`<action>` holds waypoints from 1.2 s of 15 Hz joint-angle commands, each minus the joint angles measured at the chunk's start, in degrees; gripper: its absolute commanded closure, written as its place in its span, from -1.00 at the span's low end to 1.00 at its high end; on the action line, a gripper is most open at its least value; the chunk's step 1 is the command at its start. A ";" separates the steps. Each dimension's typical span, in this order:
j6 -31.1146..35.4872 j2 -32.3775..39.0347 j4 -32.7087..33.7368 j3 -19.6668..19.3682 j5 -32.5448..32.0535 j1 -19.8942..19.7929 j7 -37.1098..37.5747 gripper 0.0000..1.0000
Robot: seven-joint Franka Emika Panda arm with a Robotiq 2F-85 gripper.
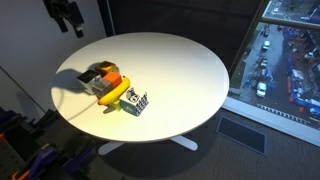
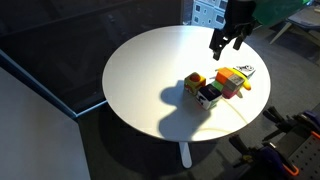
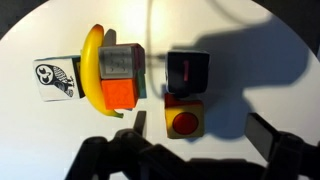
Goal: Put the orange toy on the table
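The orange toy [image 3: 120, 94] lies in a cluster of toys on the round white table [image 3: 40, 35], pressed against a yellow banana toy [image 3: 92, 68] with a grey block [image 3: 120, 62] beside it. It shows in both exterior views [image 1: 113, 78] [image 2: 229, 83]. My gripper [image 3: 200, 125] is open and empty, high above the cluster; in the wrist view a yellow block with a red circle [image 3: 183, 120] shows between its fingers, far below. In both exterior views the gripper [image 1: 67, 18] [image 2: 226, 42] hangs well above the table [image 1: 180, 65] [image 2: 150, 70].
A black-and-white patterned cube [image 3: 55, 78] [image 1: 135, 102] lies beside the banana. A dark block [image 3: 187, 70] sits next to the yellow block. A window [image 1: 285, 55] lies beyond the table. Equipment [image 2: 285, 145] stands on the floor near the table's edge.
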 commanded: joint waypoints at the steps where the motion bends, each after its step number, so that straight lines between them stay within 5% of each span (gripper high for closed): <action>1: -0.87 -4.99 -2.42 0.99 0.16 -1.06 -1.30 -1.00; 18: -18.62 -16.38 -3.43 1.42 2.30 -0.74 -6.55 -1.00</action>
